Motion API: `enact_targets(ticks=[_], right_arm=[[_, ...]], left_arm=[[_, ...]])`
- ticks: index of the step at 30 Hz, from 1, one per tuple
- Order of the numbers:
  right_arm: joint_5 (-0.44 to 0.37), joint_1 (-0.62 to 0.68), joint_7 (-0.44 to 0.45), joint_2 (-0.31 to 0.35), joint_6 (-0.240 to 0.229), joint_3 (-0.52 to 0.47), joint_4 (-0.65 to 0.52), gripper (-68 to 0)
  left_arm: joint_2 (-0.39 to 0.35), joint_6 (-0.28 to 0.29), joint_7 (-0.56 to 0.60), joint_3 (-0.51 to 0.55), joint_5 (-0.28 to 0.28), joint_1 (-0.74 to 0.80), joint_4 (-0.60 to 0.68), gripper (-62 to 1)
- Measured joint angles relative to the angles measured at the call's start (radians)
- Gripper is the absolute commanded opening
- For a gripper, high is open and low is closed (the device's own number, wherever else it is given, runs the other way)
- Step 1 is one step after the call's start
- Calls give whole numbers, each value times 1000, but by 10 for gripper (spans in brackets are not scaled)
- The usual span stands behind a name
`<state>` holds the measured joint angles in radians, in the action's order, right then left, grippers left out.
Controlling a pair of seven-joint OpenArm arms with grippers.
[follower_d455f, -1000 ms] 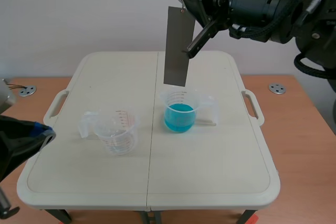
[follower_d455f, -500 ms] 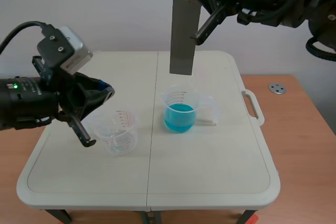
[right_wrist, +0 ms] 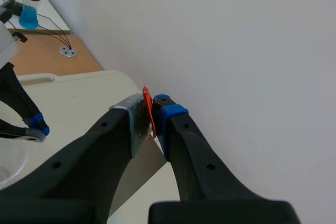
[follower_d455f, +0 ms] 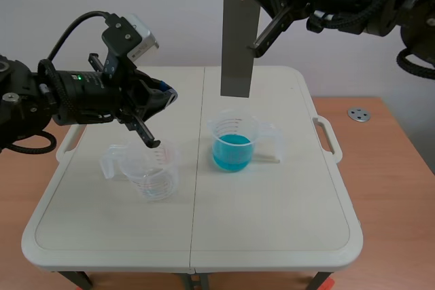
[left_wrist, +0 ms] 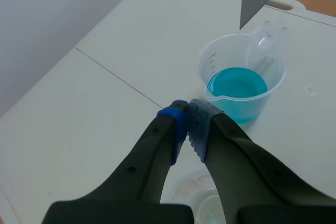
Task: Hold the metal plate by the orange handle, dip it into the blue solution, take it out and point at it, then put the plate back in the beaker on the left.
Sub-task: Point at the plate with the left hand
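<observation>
Right fingers (right_wrist: pixel 169 113) pinch the orange handle (right_wrist: pixel 147 102), the metal plate (follower_d455f: pixel 238 44) hanging above the blue solution (follower_d455f: pixel 233 151). The left fingers (left_wrist: pixel 176 124), closed on nothing, hover over the left beaker (follower_d455f: pixel 155 168). This looks like the pointing step; next, aim them up at the plate.

The scene camera looks across the table (follower_d455f: pixel 272 222) from the front, the left wrist camera looks down close on the blue-filled cup (left_wrist: pixel 237 90), shared with it, and the right wrist camera looks sideways from high

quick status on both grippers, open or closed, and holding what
left gripper: closed, holding nothing
right gripper: closed on the orange handle of the metal plate
</observation>
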<state>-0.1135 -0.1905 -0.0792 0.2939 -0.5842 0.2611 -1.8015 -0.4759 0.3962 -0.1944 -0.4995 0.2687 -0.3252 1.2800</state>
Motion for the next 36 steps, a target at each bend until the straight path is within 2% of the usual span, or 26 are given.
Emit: enact_targets(ticks=[11, 14, 21, 26, 36], right_arm=[[0, 0, 19, 0, 0, 0, 58, -662], [0, 0, 26, 0, 0, 0, 58, -662], [0, 0, 26, 0, 0, 0, 58, -662], [0, 0, 26, 0, 0, 0, 58, -662], [0, 0, 26, 0, 0, 0, 58, -662]], left_arm=[[91, 37, 0, -26, -8, -83, -132, -591], [104, 72, -5, -26, -11, -91, -146, -591], [110, 98, -11, -26, -11, -90, -150, -591], [127, 98, -11, -31, -33, -91, -150, -591], [145, 98, -23, -31, -34, -91, -150, -591]])
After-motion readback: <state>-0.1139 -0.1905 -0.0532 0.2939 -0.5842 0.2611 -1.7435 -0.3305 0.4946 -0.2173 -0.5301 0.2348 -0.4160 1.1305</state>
